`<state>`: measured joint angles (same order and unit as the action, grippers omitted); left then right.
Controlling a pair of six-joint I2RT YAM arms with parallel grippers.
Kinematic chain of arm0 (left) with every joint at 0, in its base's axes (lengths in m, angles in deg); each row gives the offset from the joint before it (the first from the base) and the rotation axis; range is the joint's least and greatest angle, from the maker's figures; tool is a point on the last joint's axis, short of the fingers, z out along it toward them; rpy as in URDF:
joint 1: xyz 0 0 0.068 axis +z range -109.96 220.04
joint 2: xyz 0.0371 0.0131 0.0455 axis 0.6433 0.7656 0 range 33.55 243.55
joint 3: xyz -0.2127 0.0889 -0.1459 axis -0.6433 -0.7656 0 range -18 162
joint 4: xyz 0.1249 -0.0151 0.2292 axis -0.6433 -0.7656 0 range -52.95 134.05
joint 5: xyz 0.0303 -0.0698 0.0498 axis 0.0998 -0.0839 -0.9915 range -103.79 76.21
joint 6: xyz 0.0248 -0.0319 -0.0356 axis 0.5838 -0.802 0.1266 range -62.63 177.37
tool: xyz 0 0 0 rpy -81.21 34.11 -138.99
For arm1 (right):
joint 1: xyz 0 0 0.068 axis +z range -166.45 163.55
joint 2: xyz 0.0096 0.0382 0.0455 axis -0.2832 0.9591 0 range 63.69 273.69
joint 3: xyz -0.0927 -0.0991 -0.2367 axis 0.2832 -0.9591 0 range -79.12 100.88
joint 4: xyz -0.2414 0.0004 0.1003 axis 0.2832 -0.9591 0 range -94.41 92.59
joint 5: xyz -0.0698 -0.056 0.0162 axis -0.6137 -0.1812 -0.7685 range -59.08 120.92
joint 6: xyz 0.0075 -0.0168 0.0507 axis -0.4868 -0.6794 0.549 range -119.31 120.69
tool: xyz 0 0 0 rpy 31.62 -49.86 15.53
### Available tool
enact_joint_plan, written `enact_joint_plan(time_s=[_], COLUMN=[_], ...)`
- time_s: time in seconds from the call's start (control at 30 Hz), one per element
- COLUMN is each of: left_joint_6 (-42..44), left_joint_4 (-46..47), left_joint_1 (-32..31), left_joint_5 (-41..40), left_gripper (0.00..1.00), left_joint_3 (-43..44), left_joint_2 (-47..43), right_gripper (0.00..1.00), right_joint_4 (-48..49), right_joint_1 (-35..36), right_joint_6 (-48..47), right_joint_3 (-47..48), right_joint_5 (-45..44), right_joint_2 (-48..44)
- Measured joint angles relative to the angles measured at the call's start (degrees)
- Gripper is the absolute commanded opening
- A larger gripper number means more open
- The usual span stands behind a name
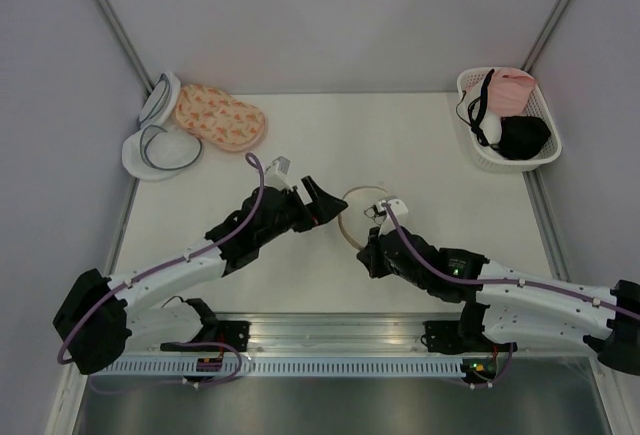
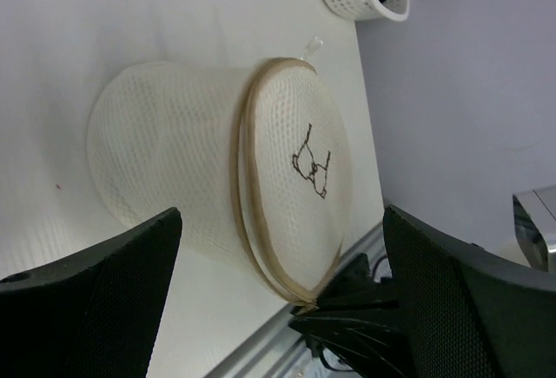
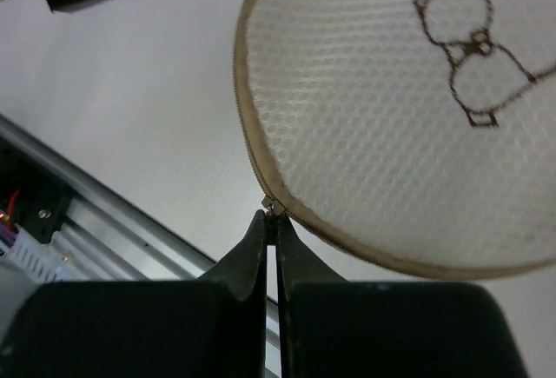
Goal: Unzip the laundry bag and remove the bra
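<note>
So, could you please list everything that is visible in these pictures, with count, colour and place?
laundry bag: one, white mesh with tan rim, table centre
zip pull: one, small, on the bag's rim
flower pouch: one, pink, far left
grey-rimmed pouches: two, white, far left corner
basket: one, white, far right
garments: black and pink, inside the basket
table: one, white
left gripper: one, black, open beside the bag
right gripper: one, black, shut on the zip pull

White tabletop [image 1: 400,155], 3 pale lilac-grey wall panels [image 1: 320,15] enclosing it at back, left and right, 2 slanting metal corner posts [image 1: 105,13], ribbed aluminium rail [image 1: 340,333] along near edge, soft even light, faint shadows.
</note>
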<state>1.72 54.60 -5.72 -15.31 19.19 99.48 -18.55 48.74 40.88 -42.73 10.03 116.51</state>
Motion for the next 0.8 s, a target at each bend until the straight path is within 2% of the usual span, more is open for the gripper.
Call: enact_joint_plan(time_s=[0.1,0.17,0.23,0.27,0.33,0.37,0.4,0.6,0.8], left_joint_6=[-3.30,-5.66,-7.02,-7.74,-8.96,-9.81,-10.54,-10.78,-10.34], left_joint_4=[0.39,0.96,2.10,2.62,4.04,5.18,5.75,5.29,3.13], left_joint_1=[-2.86,-4.87,-6.16,-6.60,-6.97,-6.99,-6.97,-6.99,-5.64], left_joint_5=[0.70,1.64,2.34,3.10,4.20,4.79,4.87,4.11,0.57], left_gripper=[0.99,0.91,0.79,0.61,0.33,0.10,0.03,0.02,0.02], left_joint_3=[-2.54,-3.93,-4.48,-4.48,-4.55,-4.79,-5.07,-5.68,-5.68], left_joint_2=[-1.84,-1.07,0.85,2.25,4.59,5.70,6.05,4.76,1.38], right_gripper=[0.00,0.00,0.00,0.01,0.00,0.00,0.00,0.00,0.01], right_joint_4=[5.73,8.50,10.49,11.15,11.78,11.91,12.02,9.46,-6.29], right_joint_1=[0.00,0.00,0.00,0.00,0.00,0.00,0.00,0.00,0.26], right_joint_6=[-1.70,-2.62,-3.39,-3.63,-3.98,-4.04,-4.09,-3.82,2.03], right_joint_3=[-0.37,-0.35,-0.35,-0.35,-0.35,-0.35,-0.35,-0.04,7.87], right_joint_5=[4.92,6.82,8.61,9.25,9.94,10.10,10.10,8.28,-1.88], right_joint_2=[2.36,4.39,6.34,7.02,7.50,7.48,7.41,5.77,10.60])
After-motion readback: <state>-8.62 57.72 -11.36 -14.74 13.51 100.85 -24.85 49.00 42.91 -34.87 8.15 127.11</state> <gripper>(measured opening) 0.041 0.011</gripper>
